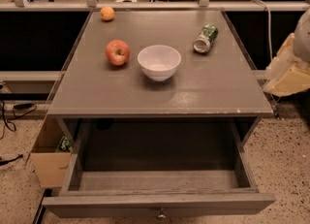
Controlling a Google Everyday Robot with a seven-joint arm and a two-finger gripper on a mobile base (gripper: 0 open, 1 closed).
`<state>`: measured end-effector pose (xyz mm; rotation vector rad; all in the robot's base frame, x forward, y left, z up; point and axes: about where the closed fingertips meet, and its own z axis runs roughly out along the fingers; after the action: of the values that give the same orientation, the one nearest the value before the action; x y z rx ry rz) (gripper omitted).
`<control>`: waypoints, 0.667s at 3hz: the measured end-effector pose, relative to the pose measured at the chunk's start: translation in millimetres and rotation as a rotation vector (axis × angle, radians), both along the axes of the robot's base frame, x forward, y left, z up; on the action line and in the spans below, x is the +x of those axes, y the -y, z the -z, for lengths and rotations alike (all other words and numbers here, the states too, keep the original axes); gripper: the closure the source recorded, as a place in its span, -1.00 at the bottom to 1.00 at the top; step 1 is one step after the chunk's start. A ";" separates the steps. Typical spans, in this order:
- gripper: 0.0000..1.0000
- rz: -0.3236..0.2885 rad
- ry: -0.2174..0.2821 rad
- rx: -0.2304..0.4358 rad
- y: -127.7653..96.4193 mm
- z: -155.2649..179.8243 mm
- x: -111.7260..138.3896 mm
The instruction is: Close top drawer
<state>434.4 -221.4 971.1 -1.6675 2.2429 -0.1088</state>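
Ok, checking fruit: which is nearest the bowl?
The red apple, beside the bowl; the smaller orange sits at the far edge. The gripper is right of the table.

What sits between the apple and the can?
The white bowl, seen in the camera view. The gripper is at the picture's right edge, beside the table.

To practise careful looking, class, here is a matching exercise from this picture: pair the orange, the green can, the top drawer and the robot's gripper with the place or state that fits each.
Column A
1. orange
2. green can
3. top drawer
4. gripper

Column B
a. pulled open
b. lying on its side, to the right of the white bowl
c. at the back left corner of the tabletop
d. beyond the table's right side, away from the drawer

Pairs: 1-c, 2-b, 3-a, 4-d
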 end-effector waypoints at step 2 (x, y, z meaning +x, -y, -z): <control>1.00 0.123 0.049 0.060 4.9 38.6 -12.5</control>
<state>421.9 -226.3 932.5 -1.4807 2.2880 -0.1090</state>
